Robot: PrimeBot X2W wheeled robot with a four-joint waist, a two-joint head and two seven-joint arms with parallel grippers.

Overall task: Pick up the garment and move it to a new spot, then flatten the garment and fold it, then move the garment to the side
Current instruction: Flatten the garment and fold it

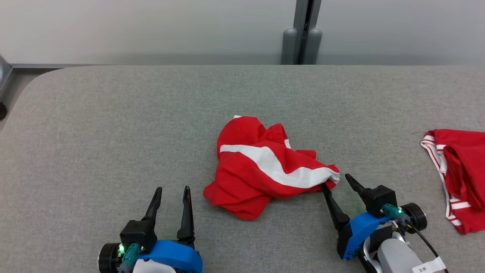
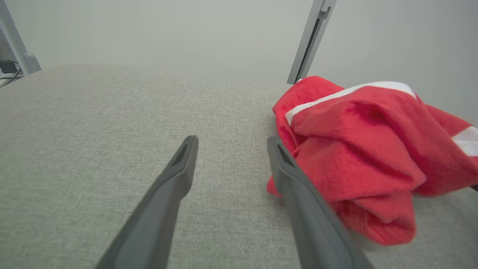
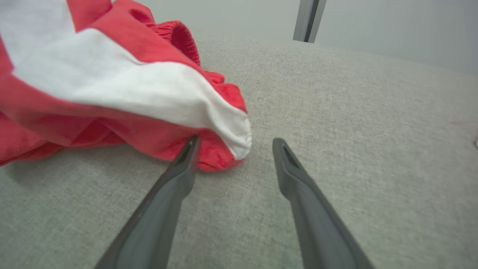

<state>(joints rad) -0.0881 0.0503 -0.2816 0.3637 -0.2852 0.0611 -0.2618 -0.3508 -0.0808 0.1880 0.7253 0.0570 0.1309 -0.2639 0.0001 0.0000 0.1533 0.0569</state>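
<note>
A crumpled red garment [image 1: 261, 167] with a broad white stripe lies bunched in the middle of the grey padded table [image 1: 113, 125]. My right gripper [image 1: 337, 181] is open at the garment's lower right corner, its left finger touching the cloth edge. In the right wrist view the garment [image 3: 112, 89] fills the upper left and that gripper [image 3: 233, 144] has its jaws apart around the white-tipped corner. My left gripper [image 1: 172, 191] stands open, just left of the garment's lower left lobe. In the left wrist view that gripper [image 2: 231, 142] is empty with the garment [image 2: 366, 149] at its right finger.
A second red garment [image 1: 460, 174] with thin white stripes lies at the table's right edge. A grey post [image 1: 302, 34] rises behind the table's far edge against a pale wall. The table's rounded left corner [image 1: 34, 81] is at the far left.
</note>
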